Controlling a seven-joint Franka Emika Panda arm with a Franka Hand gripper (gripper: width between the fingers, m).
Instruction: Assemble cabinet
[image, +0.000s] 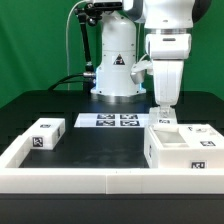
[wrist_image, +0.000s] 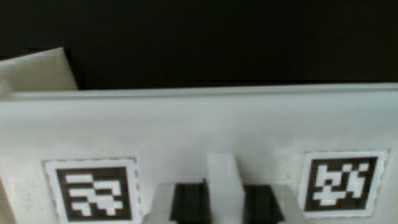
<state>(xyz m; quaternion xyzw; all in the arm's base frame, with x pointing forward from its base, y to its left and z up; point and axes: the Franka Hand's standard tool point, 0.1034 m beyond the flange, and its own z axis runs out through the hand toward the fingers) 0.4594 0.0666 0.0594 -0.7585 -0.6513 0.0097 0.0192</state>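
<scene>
The cabinet (image: 180, 150), the largest white box with tags, sits at the exterior view's right near the front rail. My gripper (image: 163, 108) points straight down just behind it, over a smaller white tagged panel (image: 165, 121). In the wrist view this panel (wrist_image: 196, 125) fills the lower part of the frame with two tags on its face. My dark fingertips (wrist_image: 187, 205) stand close together with a thin white ridge of the panel between them. The jaws look closed on that ridge. A small white tagged block (image: 45, 135) lies at the exterior view's left.
The marker board (image: 108, 121) lies flat in front of the robot base (image: 115, 75). A low white border rail (image: 90, 178) runs along the front and left of the black table. The tagged white cabinet (image: 205, 135) lies at the far right.
</scene>
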